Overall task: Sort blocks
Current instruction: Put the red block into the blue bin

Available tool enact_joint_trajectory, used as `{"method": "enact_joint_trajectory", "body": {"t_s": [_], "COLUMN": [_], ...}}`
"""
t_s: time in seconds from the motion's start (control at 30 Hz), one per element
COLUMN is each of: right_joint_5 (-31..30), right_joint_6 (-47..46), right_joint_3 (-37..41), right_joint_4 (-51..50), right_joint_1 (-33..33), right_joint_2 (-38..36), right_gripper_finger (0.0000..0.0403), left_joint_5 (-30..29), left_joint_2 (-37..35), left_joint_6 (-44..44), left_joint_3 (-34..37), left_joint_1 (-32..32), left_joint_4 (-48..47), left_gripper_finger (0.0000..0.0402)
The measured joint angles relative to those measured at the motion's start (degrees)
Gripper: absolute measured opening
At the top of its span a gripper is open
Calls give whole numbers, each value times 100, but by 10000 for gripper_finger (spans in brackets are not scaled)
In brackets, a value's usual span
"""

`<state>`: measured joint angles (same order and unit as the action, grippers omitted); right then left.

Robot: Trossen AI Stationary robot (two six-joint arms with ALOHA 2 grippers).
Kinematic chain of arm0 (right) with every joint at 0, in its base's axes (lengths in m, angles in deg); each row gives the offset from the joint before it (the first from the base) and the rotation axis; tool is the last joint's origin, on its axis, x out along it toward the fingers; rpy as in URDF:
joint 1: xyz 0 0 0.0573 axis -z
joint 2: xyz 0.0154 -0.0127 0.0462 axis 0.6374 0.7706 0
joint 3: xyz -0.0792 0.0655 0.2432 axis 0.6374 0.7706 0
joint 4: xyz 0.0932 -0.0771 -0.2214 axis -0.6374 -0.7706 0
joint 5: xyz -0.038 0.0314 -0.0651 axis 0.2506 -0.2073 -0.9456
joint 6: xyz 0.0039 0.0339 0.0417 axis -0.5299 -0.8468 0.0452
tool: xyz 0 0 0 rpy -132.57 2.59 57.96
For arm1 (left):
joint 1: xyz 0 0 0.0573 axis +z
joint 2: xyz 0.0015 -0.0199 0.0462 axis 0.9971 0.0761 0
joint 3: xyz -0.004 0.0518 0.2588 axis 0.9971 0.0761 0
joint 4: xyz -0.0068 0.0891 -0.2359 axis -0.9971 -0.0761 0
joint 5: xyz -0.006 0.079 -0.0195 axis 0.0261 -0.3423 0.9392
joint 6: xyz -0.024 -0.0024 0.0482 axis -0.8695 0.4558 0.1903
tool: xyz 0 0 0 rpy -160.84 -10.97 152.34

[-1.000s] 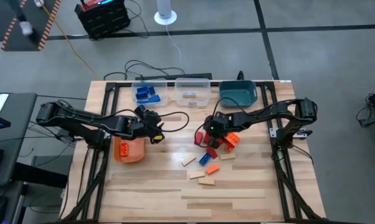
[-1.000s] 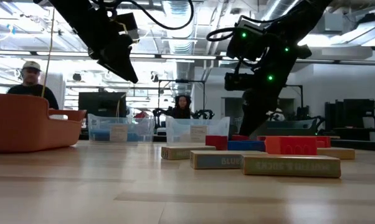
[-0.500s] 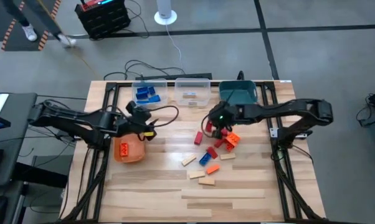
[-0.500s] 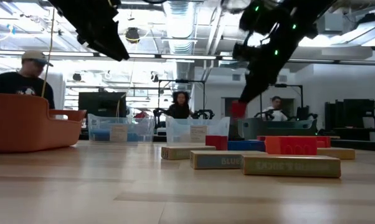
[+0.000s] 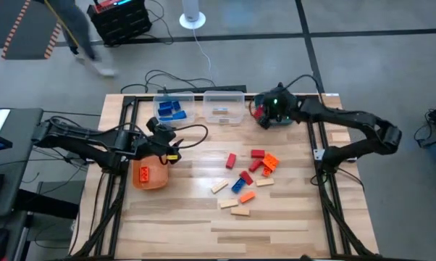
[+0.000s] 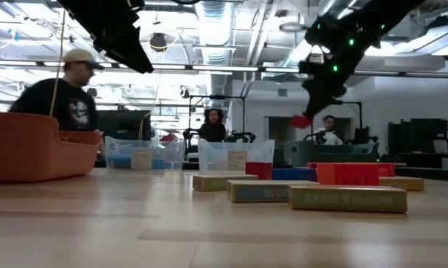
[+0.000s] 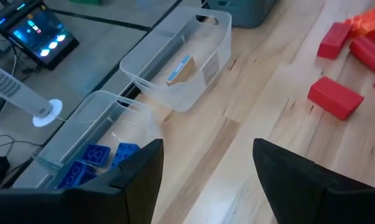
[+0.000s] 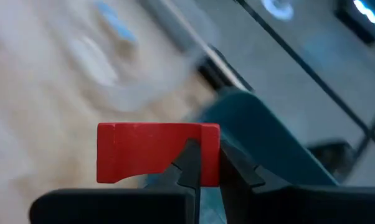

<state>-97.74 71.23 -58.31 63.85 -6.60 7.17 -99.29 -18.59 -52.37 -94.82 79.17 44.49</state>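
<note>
Right claw (image 5: 261, 114) carrying red block (image 8: 157, 163) over teal bin (image 5: 284, 109).

Claw clamped on block; since 0.5 s ago it has moved from above the loose blocks (image 5: 247, 176) mid-worktop (image 5: 290, 217) to the bin's edge. Clear bins (image 5: 224, 107) beside it. Left claw (image 5: 170, 148) spread wide, empty, above orange bin (image 5: 150, 175).

Front half of the table (image 5: 290, 239) is wide open, plenty of room along the front edge. The back edge is walled off by two clear bins (image 5: 176, 109) and a teal bin (image 5: 287, 116); an orange bin (image 5: 150, 174) crowds the left edge, loose blocks (image 5: 247, 177) clutter right of centre.
</note>
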Motion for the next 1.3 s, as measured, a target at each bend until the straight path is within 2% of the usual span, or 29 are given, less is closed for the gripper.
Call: {"method": "enact_joint_trajectory", "body": {"t_s": [0.23, 0.4, 0.57, 0.77, 0.9, 1.07, 1.3], "right_joint_5": [63, 73, 79, 81, 80, 76, 79], "right_joint_6": [-71, -195, -198, -192, -197, -306, -705], "right_joint_3": [0, 0, 0, 0, 0, 0, 2], "right_joint_4": [-28, -38, -40, -164, -398, -707, -1268], "right_joint_1": [744, 968, 994, 992, 978, 601, -757], "right_joint_2": [488, 986, 1406, 1445, 1095, 354, -206], "right_gripper_finger": [61, 67, 90, 127, 150, 164, 166], "left_joint_5": [4, 8, 11, 48, 48, 48, 48], "left_joint_2": [2, 2, 2, 2, 2, 2, 2], "left_joint_6": [187, 63, -52, -68, -68, -88, -179], "left_joint_3": [0, 0, 0, 0, 0, 0, 0], "left_joint_1": [0, 0, 2, 2, 2, 2, 2], "left_joint_4": [-76, -276, -315, -311, -311, -309, -309], "left_gripper_finger": [240, 240, 240, 240, 240, 240, 240]}}
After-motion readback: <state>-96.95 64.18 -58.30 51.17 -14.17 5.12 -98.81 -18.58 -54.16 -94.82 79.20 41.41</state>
